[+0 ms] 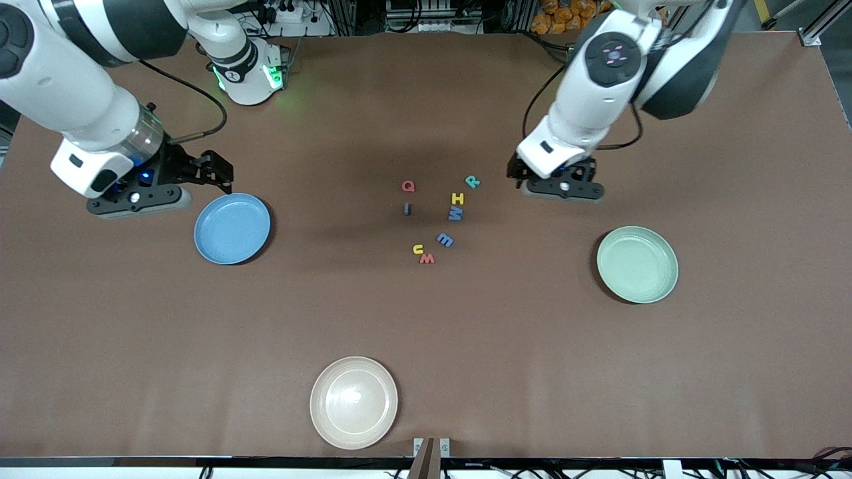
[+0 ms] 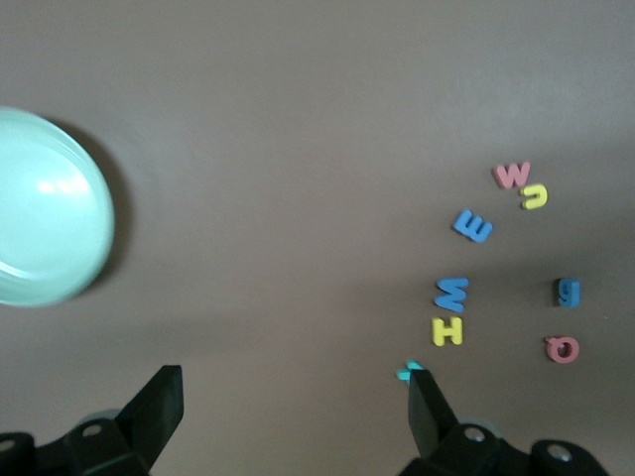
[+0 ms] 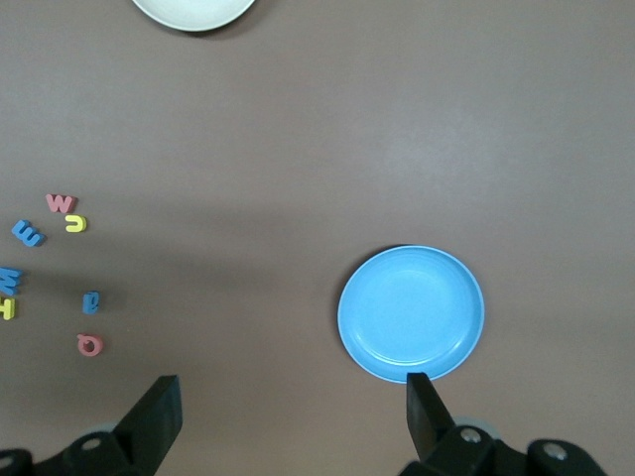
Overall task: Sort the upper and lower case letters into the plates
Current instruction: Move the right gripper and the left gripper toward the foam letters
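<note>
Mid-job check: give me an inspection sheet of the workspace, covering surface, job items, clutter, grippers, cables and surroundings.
Surface: brown table, bare around the things listed.
Letters: eight small letters lie loose in a cluster at mid-table, none on a plate; the teal R is closest to the left arm's end.
Plates: blue plate toward the right arm's end, green plate toward the left arm's end, both empty.
Clutter: cream plate, empty, nearest the front camera.
Grippers: left gripper open, over bare table beside the teal R; right gripper open, beside the blue plate; neither holds anything.
Cables: black cable along the right arm.
Surroundings: equipment past the table's edge, details unclear.
</note>
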Available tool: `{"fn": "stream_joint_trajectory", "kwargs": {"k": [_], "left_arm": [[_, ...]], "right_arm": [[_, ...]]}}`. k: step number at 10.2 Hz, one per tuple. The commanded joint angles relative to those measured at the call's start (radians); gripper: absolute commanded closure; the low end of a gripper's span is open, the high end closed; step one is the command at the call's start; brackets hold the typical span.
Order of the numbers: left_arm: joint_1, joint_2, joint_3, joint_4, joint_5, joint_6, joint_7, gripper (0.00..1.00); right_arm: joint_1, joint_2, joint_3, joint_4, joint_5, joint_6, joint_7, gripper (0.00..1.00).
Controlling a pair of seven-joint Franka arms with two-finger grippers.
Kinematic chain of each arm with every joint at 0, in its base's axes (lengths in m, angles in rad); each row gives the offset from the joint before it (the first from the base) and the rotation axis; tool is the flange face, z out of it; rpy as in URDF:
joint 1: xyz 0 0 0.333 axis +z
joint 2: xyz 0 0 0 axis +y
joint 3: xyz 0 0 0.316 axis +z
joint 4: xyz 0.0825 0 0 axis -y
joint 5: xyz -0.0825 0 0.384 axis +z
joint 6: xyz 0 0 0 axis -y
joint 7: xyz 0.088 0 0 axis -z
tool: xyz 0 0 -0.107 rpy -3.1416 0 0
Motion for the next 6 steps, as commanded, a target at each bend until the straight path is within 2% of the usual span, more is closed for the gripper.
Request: {"fn": "stream_joint_trajectory", "kwargs": {"k": [1,3,6], "left_arm": [[-0.002,-0.009,-0.068,-0.119,0.012,0.099,-0.268,0.0],[-0.011,0.022,-0.109,-0.182,0.015,0.177,-0.541,0.0],[-0.097,0.129,-0.11,-0.194,0.033,0.272,-0.849,0.0]], "right_arm": [[0.012,0.023,0.01,-0.004,0.026,0.022,0.001,0.0],[0.012,0.067,0.064,-0.004,0.023,0.063,0.018,0.0],[0.057,0.132,0.082,-0.005,0.012,0.123,0.079,0.0]]}}
